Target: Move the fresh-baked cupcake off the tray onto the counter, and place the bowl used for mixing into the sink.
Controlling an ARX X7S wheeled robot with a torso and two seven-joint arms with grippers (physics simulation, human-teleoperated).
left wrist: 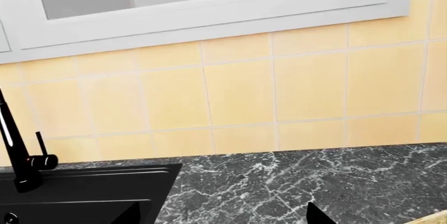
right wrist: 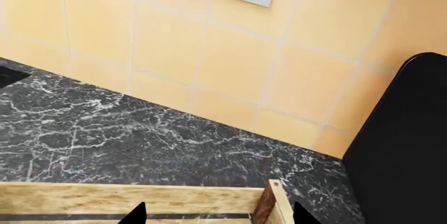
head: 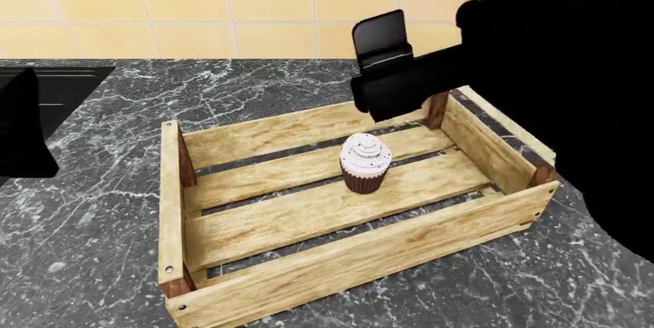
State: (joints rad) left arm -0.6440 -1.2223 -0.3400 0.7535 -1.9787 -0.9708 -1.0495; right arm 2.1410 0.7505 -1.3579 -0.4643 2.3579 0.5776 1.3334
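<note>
Your cupcake (head: 366,162) stands upright mid-tray (head: 338,263), below and just short of your right gripper (head: 394,75), which hovers over the tray's far rim, fingertips spread and empty. The left gripper (head: 26,136) sits well off towards the sink (left wrist: 84,192); its opening you cannot tell.

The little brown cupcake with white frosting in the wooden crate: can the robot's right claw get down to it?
Probably yes. The cupcake stands alone in the open-topped slatted crate, with the right claw hovering just behind it and nothing between them.
</note>
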